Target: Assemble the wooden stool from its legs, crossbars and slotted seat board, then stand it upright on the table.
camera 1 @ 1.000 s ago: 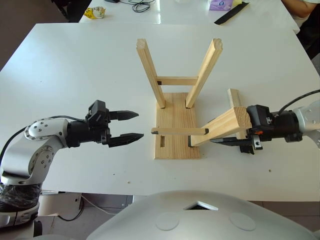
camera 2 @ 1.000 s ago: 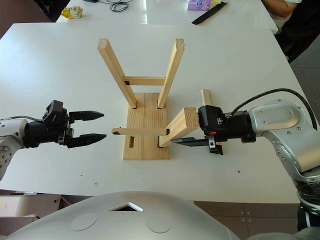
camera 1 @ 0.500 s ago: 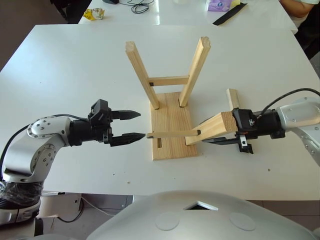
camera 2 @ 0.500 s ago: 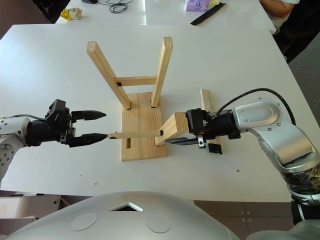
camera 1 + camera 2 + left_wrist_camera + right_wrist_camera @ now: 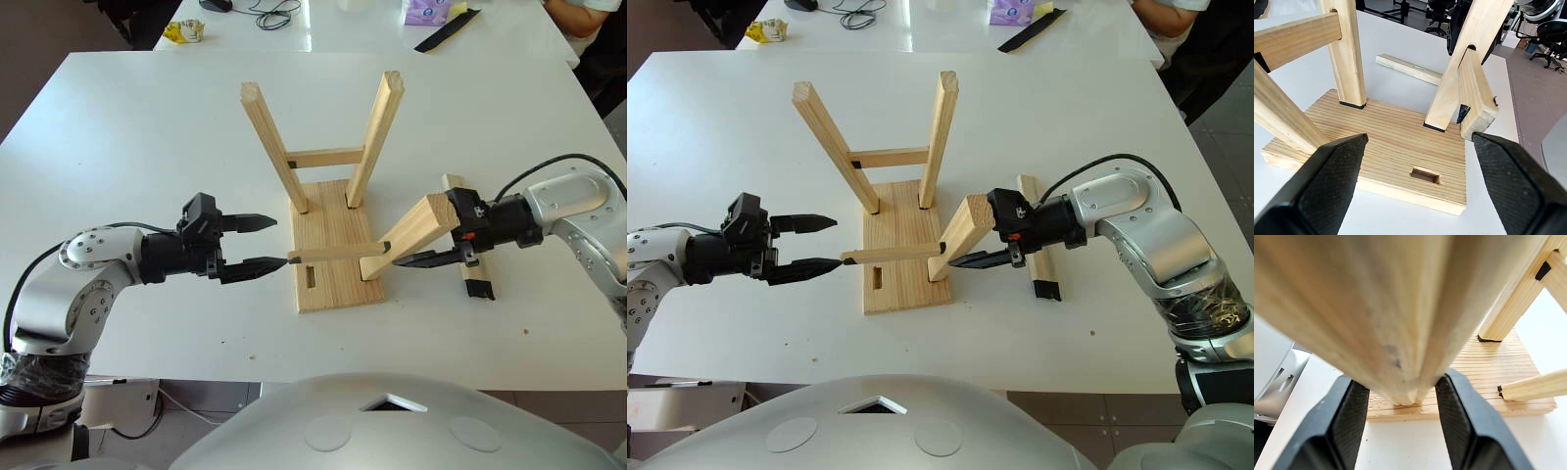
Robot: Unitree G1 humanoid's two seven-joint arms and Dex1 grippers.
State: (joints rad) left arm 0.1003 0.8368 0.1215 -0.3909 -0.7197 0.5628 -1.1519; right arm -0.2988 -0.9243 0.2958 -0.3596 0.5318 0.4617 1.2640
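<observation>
From the head: my left gripper (image 5: 277, 242) stands wide open, and the free end of the crossbar (image 5: 328, 255) lies right at its lower fingertip. That crossbar runs across to the leg (image 5: 411, 230) clamped in my right gripper (image 5: 407, 245). The leg is tilted, with its lower end on the seat board (image 5: 328, 289) between my two grippers. Two more legs (image 5: 274, 147) stand at the board's far end, joined by a bar. A loose leg (image 5: 477, 274) lies on the table (image 5: 147, 127) just below my right gripper

Left wrist: the board lies ahead between my spread fingers (image 5: 1327, 186), with an empty slot (image 5: 1425, 174) near

Right wrist: my pads (image 5: 1349, 416) press both sides of the leg
</observation>
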